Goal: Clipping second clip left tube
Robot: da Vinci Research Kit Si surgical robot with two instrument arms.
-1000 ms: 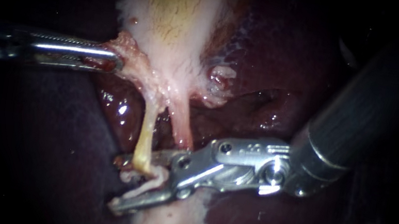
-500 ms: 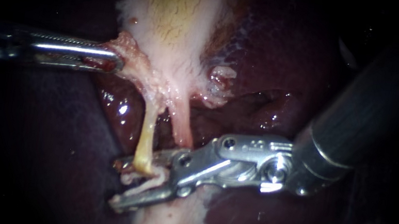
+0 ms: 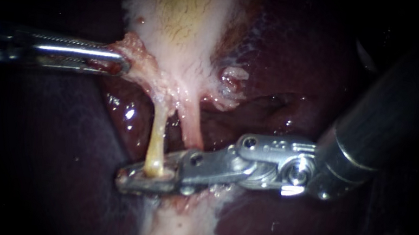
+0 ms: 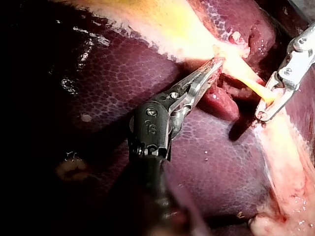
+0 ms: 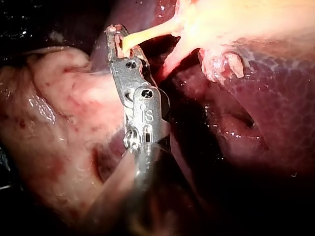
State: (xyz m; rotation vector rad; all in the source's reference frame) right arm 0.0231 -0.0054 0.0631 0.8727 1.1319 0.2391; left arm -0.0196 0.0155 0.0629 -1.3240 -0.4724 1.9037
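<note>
Obs: left tube thin, pale yellow, taut, hanging toward 6 o'clock. Pincer of right instrument pinches its lower end. Pincer of left instrument pinches gallbladder edge, 10 o'clock.

Stamped marks sit on the left instrument and right instrument.

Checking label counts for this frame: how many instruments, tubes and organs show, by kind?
Instruments: 2, left instrument and right instrument
Tubes: 2, left tube and right tube
Organs: 2, liver and gallbladder
Total: 6
</note>
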